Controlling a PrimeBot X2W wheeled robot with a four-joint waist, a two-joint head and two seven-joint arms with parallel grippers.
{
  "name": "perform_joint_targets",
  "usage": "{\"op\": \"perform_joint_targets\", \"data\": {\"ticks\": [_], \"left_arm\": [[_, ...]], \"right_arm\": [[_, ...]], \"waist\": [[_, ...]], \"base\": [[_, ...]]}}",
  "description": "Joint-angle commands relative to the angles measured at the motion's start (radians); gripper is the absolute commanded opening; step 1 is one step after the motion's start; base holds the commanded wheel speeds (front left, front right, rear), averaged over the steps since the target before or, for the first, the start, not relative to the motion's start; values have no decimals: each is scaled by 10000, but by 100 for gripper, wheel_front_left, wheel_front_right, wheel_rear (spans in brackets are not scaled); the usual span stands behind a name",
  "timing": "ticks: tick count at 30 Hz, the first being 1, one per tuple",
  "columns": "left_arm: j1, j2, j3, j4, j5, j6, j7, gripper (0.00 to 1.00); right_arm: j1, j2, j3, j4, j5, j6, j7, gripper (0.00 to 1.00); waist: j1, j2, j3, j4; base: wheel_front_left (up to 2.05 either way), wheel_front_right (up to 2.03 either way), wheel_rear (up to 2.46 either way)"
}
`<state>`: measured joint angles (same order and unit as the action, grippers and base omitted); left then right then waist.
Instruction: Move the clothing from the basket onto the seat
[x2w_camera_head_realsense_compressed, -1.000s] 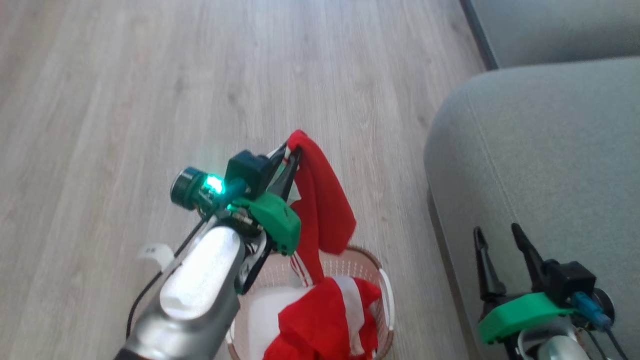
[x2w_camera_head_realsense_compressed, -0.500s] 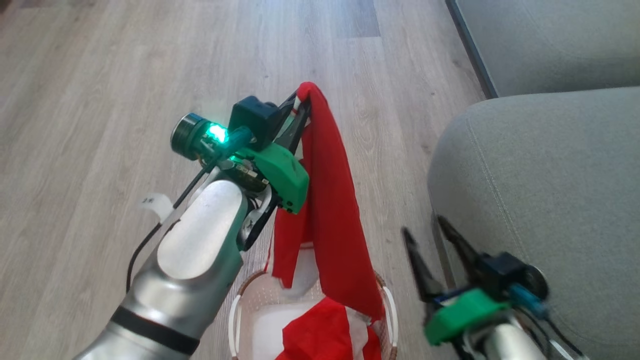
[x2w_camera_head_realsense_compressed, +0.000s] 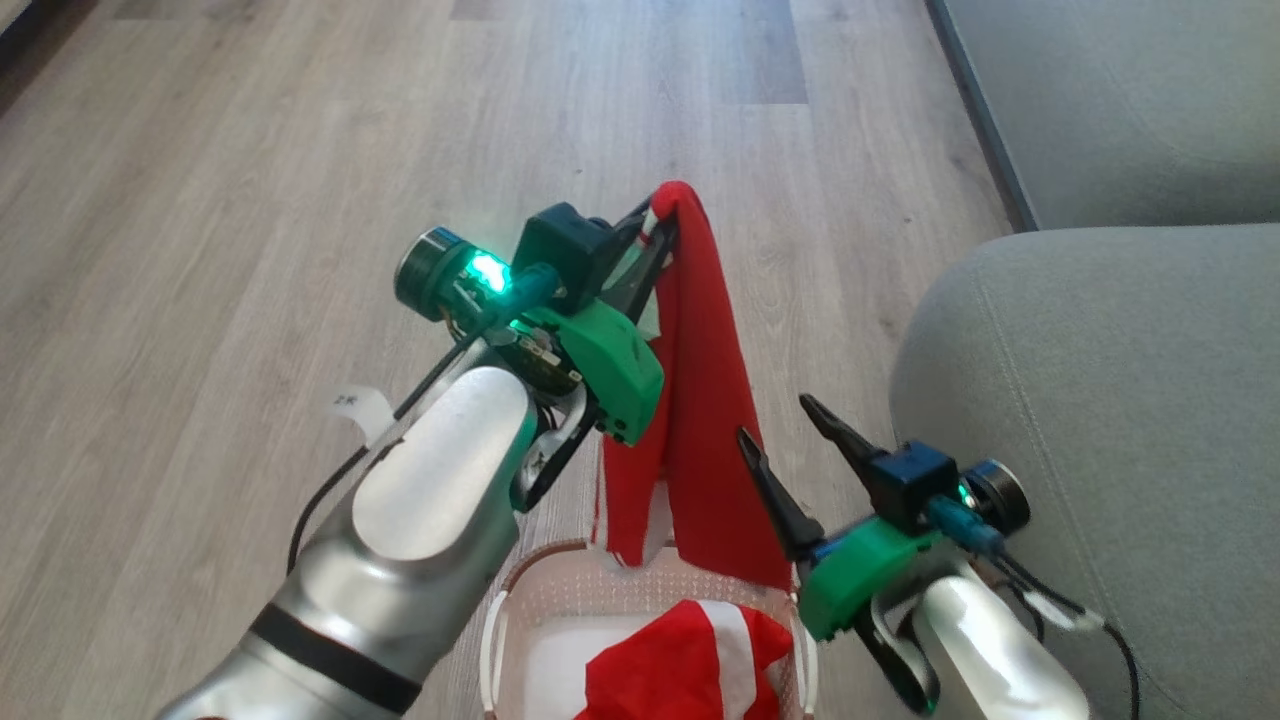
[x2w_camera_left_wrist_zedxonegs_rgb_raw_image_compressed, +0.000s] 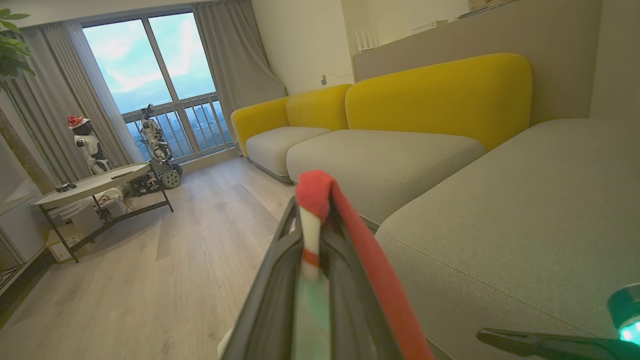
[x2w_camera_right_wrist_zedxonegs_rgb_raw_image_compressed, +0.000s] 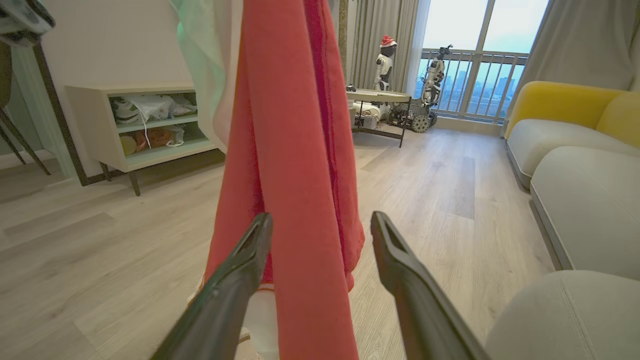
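**One garment lifted, none on seat yet**

Grips one garment by its top fold in left tool, clamped shut, and hangs it over basket, hem just above rim. Holds right tool wide open and empty next to the hanging cloth; cloth between its fingers in right wrist view, contact unclear. Leaves second garment crumpled in basket, on floor just beside seat. Judged: first transfer under way, none complete; both garments yet to reach seat, bare where visible. Counted: two garments, one basket, one seat, two tools.
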<state>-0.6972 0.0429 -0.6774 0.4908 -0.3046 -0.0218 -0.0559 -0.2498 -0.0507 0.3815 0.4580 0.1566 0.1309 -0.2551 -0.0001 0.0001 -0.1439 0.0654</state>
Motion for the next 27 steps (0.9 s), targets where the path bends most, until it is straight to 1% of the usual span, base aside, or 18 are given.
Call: {"op": "perform_joint_targets", "data": {"ticks": [1, 4, 11, 12, 13, 14, 15, 16, 20, 25, 26, 27], "left_arm": [[-950, 91, 271, -315, -87, 18, -152, 0], [-1016, 82, 12, -338, -200, 53, -189, 0], [-1129, 76, -653, -656, -630, 249, -260, 0], [-1145, 76, -710, -686, -669, 287, -265, 0], [-1160, 76, -753, -706, -702, 323, -270, 0], [-1174, 76, -783, -712, -730, 351, -278, 0], [-1182, 76, -800, -705, -752, 379, -286, 0], [-1181, 75, -806, -694, -773, 415, -294, 0], [-1071, 92, -749, -596, -893, 549, -329, 0], [-746, 359, -559, -315, -1060, 712, -462, 0], [-654, 415, -513, -256, -1087, 759, -545, 25], [-540, 462, -483, -184, -1138, 772, -604, 47]], "right_arm": [[-711, 5, 237, -195, 2, -2, -67, 100], [-1143, 5, 455, 385, 97, -2, -67, 100], [-1756, 5, 1467, 1503, 718, -2, -67, 100], [-1801, 5, 1590, 1604, 848, -2, -67, 95], [-1843, 5, 1693, 1682, 968, -2, -67, 75], [-1874, 5, 1767, 1751, 1079, -2, -67, 49], [-1909, 5, 1820, 1809, 1161, -2, -67, 30], [-1945, 5, 1854, 1853, 1222, -2, -67, 0], [-2022, 5, 1861, 1816, 1480, -2, -67, 0], [-2149, 5, 1488, 1500, 1616, -2, -67, 0], [-2180, 5, 1374, 1422, 1620, -2, -67, 0], [-2212, 5, 1262, 1336, 1604, -2, -67, 0]], "waist": [[1, -1, -5, 73], [1, -1, 9, 236], [1, -1, 53, 604], [1, -1, 58, 636], [1, -1, 62, 661], [1, -1, 67, 681], [1, -1, 73, 694], [1, -1, 78, 702], [1, -1, 90, 665], [1, -1, 129, 422], [1, -1, 136, 350], [1, -1, 141, 272]], "base": [[0, 0, 0], [0, 0, 0], [0, 0, 0], [0, 0, 0], [0, 0, 0], [0, 0, 0], [0, 0, 0], [0, 0, 0], [0, 0, 0], [0, 0, 0], [0, 0, 0], [0, 0, 0]]}}
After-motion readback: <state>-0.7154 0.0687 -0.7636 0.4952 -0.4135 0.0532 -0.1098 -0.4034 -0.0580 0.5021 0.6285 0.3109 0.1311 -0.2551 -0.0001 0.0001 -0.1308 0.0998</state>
